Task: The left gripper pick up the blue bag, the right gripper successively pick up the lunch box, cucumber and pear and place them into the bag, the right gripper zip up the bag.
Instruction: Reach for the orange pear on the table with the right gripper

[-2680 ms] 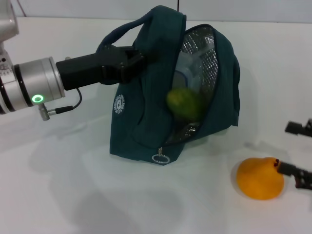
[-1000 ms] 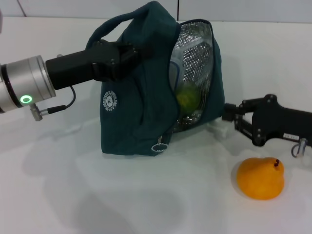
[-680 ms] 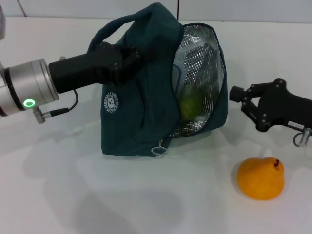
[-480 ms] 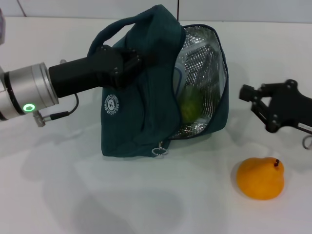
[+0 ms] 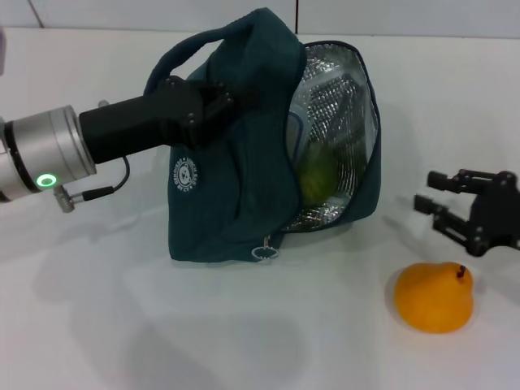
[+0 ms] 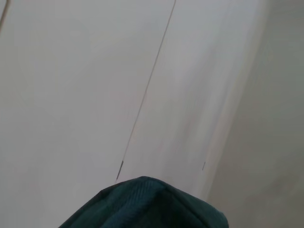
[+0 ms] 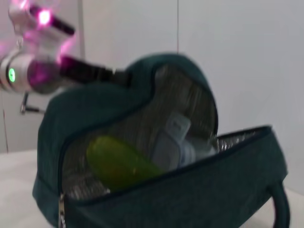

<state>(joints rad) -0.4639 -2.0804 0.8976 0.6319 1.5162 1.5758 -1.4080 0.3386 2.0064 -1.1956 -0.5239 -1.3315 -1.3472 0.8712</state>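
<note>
The blue bag (image 5: 236, 179) stands at the table's middle, its silver-lined mouth open toward the right. My left gripper (image 5: 215, 101) is shut on the bag's top by the handle. Inside lie the green cucumber (image 5: 318, 175) and, behind it, the pale lunch box (image 5: 296, 134). The right wrist view shows the same bag (image 7: 190, 190), cucumber (image 7: 118, 164) and lunch box (image 7: 173, 137). An orange pear (image 5: 433, 296) sits on the table at the front right. My right gripper (image 5: 428, 192) is nearly closed and empty, just above and behind the pear, apart from the bag. Bag fabric (image 6: 147, 204) fills the left wrist view's lower edge.
The white table (image 5: 203, 325) stretches in front of the bag. A zipper pull ring (image 5: 262, 253) hangs at the bag's front lower corner. My left arm (image 5: 49, 150) reaches in from the left side.
My right gripper has drawn back from the bag's mouth, moving right and down toward the pear. The bag has stayed held by the left gripper, shifting only slightly.
</note>
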